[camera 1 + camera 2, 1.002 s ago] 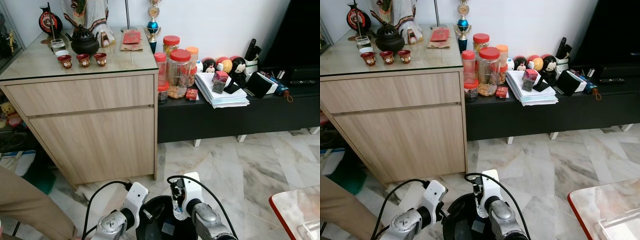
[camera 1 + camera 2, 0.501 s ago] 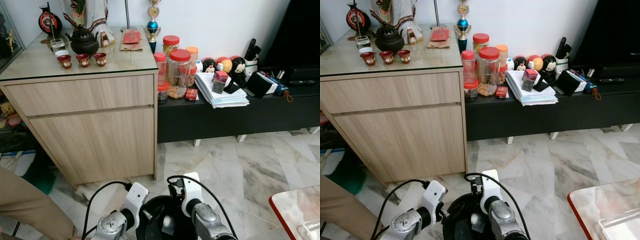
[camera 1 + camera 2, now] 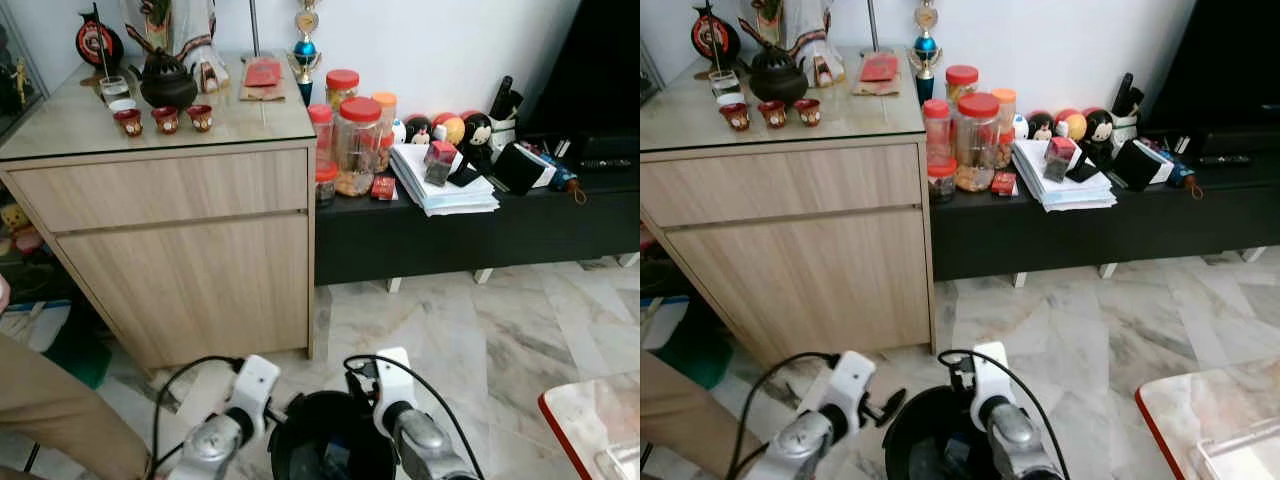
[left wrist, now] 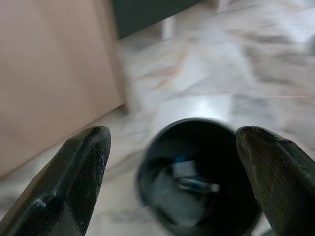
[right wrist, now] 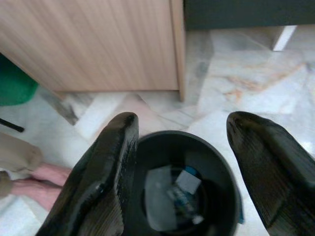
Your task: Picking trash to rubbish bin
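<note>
Rubbish bin [image 5: 183,183]: round, black, on marble floor [image 3: 500,330] beside wooden cabinet [image 3: 180,250]; holds pale scraps, possibly paper. Left gripper [image 4: 172,172] and right gripper [image 5: 182,162] above its rim, fingers spread, empty.

The marble floor [image 3: 470,320] carries a black rubbish bin [image 5: 184,196] just before the wooden cabinet [image 3: 180,240].

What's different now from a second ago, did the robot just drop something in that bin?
Yes. The small clear bottle the right gripper held over the black rubbish bin has left its fingers, which are now open; trash lies in the bin. The left gripper has swung outward to the robot's left. The bin and wooden cabinet stayed put.
</note>
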